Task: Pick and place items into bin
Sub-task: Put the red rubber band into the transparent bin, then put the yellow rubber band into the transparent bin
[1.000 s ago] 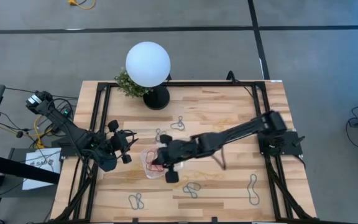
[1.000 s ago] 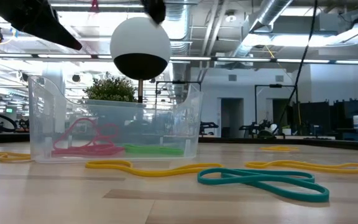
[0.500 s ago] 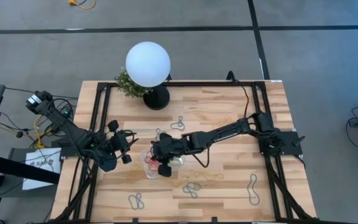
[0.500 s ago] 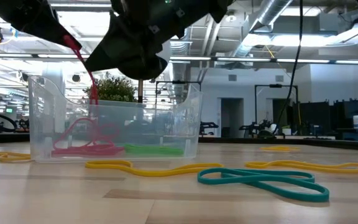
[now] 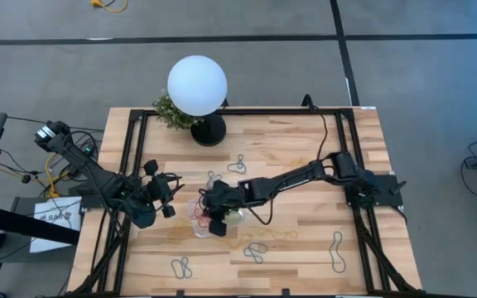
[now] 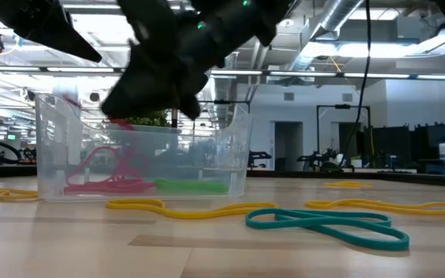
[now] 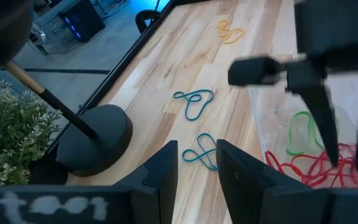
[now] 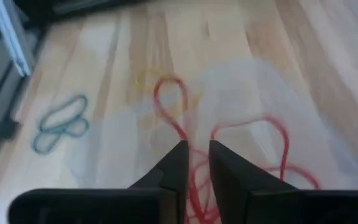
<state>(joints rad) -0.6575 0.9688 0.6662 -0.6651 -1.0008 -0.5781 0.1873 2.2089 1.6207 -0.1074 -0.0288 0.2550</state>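
My right pincer (image 5: 209, 217) hangs over the clear bin (image 6: 230, 158) near the middle of the worktop (image 5: 305, 165), its fingers (image 8: 178, 163) a narrow gap apart with a red loop (image 8: 179, 130) running up between them; whether they grip it I cannot tell. More red loops (image 6: 103, 182) and a green loop (image 6: 188, 185) lie on the bin's floor. My left pincer (image 5: 170, 197) waits just beside the bin, fingers (image 7: 165, 168) parted and holding nothing. Outside the bin, a yellow loop (image 6: 180, 208) and a teal loop (image 6: 327, 224) lie flat on the wood, with two blue loops (image 7: 194, 102) near the lamp base (image 7: 95, 140).
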